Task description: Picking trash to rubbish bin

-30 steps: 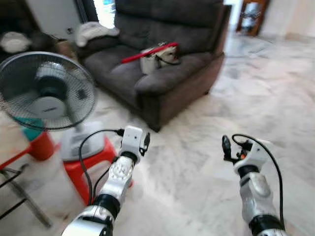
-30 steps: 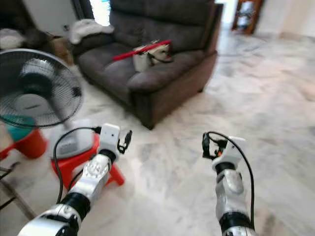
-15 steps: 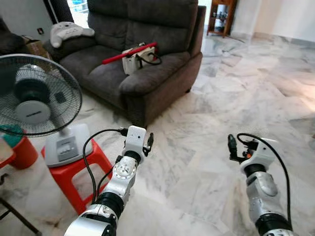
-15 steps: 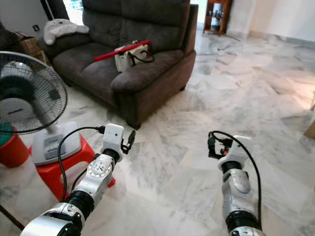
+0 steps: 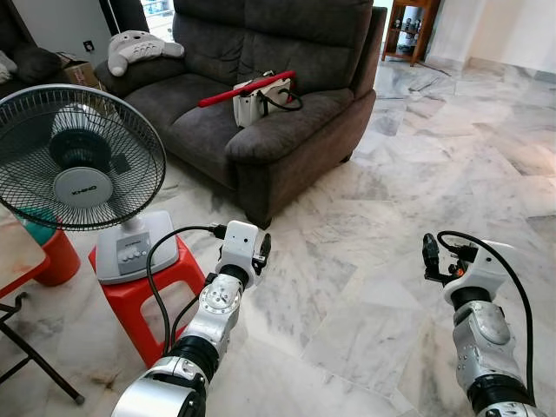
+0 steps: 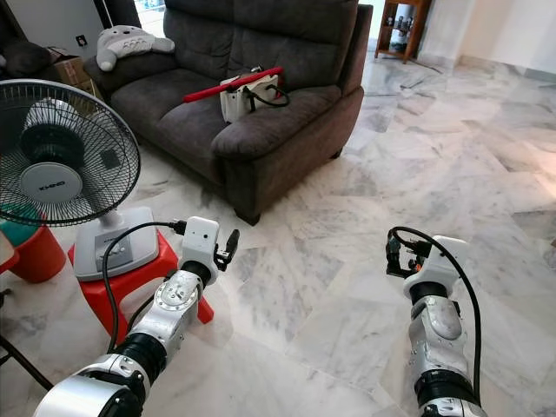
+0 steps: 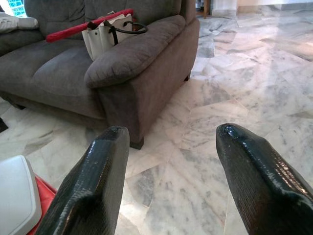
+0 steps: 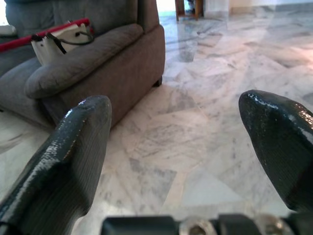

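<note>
Left eye view: both silver arms reach forward, bent at the elbow, over the marble floor; left gripper beside a red stool bearing a fan — right gripper well apart.
Left wrist view: fingers spread, empty; grey sofa ahead.
Right wrist view: fingers parted, holding nothing; where trash or bin lies I cannot tell.

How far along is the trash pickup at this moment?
Nothing looks done. The left gripper and right gripper are both open, holding nothing, raised over the marble floor beside the sofa. What is left: finding the trash, picking it up and binning it.
</note>
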`<state>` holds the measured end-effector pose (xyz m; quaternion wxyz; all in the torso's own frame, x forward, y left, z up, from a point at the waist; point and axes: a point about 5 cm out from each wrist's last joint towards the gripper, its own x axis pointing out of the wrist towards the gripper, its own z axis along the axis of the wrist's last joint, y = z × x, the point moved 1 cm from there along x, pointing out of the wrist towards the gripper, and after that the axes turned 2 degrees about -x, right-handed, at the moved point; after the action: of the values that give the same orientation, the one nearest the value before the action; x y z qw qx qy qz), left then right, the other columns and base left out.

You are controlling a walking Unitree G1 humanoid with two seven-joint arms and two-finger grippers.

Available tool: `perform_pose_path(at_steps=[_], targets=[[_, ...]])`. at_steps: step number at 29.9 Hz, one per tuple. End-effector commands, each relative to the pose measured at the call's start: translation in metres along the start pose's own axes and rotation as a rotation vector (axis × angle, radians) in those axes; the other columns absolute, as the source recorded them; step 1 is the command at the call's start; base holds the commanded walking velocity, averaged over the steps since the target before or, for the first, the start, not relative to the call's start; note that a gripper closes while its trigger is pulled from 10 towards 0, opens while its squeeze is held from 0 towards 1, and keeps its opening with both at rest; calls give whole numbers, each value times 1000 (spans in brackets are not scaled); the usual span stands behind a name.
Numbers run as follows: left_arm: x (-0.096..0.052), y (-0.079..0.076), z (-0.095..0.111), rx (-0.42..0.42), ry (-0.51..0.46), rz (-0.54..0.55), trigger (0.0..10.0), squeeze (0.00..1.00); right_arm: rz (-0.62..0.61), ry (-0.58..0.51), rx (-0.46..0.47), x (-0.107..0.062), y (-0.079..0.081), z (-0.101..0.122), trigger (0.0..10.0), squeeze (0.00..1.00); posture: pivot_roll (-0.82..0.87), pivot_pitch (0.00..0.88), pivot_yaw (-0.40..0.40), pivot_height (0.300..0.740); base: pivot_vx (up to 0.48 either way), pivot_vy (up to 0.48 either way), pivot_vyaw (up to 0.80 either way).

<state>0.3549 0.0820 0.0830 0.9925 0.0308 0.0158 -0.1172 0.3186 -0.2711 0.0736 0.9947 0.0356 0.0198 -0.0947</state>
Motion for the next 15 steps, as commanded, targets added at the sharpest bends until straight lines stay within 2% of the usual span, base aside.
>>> perform_pose_path(at_steps=[1,8,11,15], targets=[[5,2,7,6,-14,9,10000,0,-11,-12,-3,6,-2,8,10000,0,-278,0,32,740,0,0,0],[11,9,19,8,-43,31,10000,0,-16,-22,0,17,-1,20,10000,0,-241,0,14,740,0,0,0],[10,16,18,19,-42,50,10000,0,1,-26,-1,21,5,23,10000,0,-232,0,7,740,0,0,0],[7,19,15,12,-46,71,10000,0,10,-21,-2,20,6,21,10000,0,-212,0,-8,740,0,0,0]])
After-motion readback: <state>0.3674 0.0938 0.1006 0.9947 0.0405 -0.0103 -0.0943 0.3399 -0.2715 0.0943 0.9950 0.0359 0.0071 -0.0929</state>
